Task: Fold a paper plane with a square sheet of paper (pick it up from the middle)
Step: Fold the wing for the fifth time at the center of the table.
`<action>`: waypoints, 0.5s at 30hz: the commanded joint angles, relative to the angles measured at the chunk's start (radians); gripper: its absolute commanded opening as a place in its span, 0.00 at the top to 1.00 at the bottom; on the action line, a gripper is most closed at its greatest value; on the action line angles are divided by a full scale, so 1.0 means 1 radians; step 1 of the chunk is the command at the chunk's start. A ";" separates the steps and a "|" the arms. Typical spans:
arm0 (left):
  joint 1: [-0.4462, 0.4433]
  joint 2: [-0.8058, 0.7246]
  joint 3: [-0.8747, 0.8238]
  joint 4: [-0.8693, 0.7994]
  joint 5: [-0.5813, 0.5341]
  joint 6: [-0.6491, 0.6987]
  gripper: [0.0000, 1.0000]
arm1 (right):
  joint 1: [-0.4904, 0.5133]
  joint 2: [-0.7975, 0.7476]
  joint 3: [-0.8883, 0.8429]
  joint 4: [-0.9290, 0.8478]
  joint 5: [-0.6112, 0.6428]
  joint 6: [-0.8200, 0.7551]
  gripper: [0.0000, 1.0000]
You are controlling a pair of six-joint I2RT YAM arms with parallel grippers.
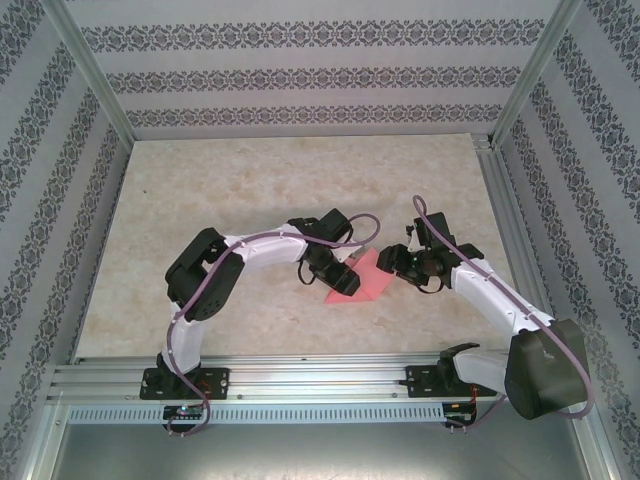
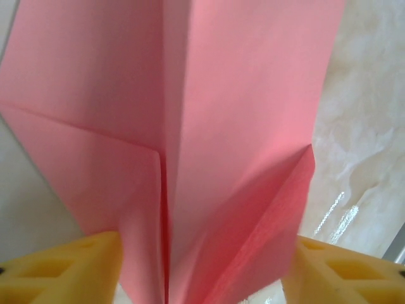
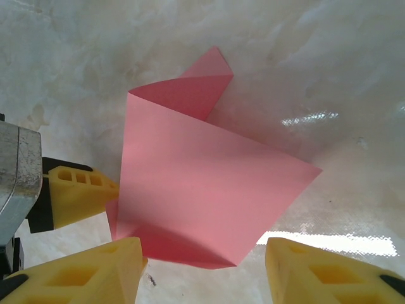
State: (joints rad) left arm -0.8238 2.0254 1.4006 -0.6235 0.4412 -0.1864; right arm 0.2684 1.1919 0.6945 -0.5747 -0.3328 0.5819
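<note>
The square sheet of paper (image 1: 362,283) is pink and lies folded on the table's middle, between the two grippers. In the left wrist view the paper (image 2: 240,95) shows a lengthwise crease and slanting flaps, some raised. My left gripper (image 1: 343,274) has its jaws apart with the paper's near end between the yellow fingers (image 2: 63,272). It reaches the left finger, and a sliver of table shows beside the right one. From the right, my right gripper (image 1: 393,262) faces the paper (image 3: 202,177) with its jaws open. The paper's edge sits just ahead of its fingertips (image 3: 82,272).
The marble-patterned table (image 1: 250,180) has bare room behind and to the left of the arms. Patterned walls with aluminium posts (image 1: 95,75) close it in. A metal rail (image 1: 300,378) carries both arm bases at the near edge. A left-gripper finger (image 3: 76,190) shows beside the paper.
</note>
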 commanded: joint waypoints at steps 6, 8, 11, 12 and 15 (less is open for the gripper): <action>0.024 0.008 0.024 0.032 0.036 -0.001 0.70 | 0.008 0.007 0.034 -0.020 0.020 -0.029 0.46; 0.032 0.000 0.011 0.053 0.040 -0.016 0.78 | 0.008 0.012 0.033 -0.017 0.014 -0.030 0.46; 0.054 -0.010 -0.014 0.098 0.071 -0.055 0.83 | 0.008 0.017 0.036 -0.013 0.011 -0.029 0.46; 0.062 -0.008 -0.019 0.110 0.094 -0.064 0.85 | 0.009 0.018 0.039 -0.014 0.009 -0.029 0.46; 0.082 -0.016 -0.043 0.152 0.133 -0.097 0.92 | 0.010 0.017 0.042 -0.011 0.012 -0.028 0.46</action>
State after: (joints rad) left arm -0.7689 2.0312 1.3846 -0.5507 0.5095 -0.2405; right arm 0.2687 1.2072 0.7055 -0.5896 -0.3298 0.5739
